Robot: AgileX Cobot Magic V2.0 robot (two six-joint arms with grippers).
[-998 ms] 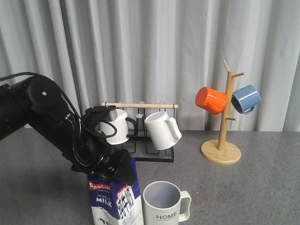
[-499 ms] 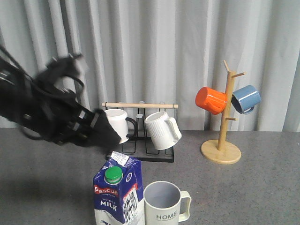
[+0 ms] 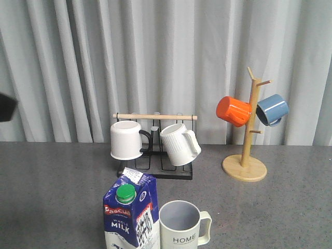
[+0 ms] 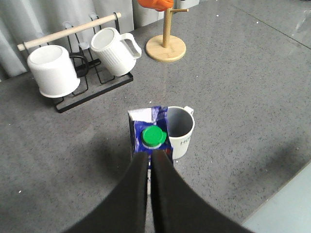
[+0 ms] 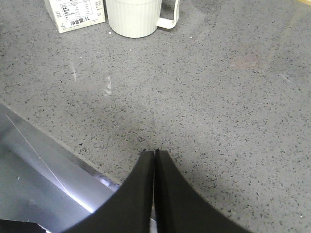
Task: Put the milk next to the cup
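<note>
At the near edge of the table [image 3: 46, 197] the milk [image 3: 130, 213] stands upright, long axis vertical, green cap [image 3: 125, 193] up, label facing front, just beside the cup [image 3: 180, 224] on its left. The left gripper [image 4: 150, 162] is moving away high up, well to the left of the carton, fingers pressed together, empty. The right gripper [image 5: 154, 154] is closed too, holding nothing, low over the table.

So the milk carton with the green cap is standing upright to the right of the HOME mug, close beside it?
Not quite: the milk carton stands upright close beside the HOME mug, but on its left, as the front view shows. Its green cap is as you say.
</note>
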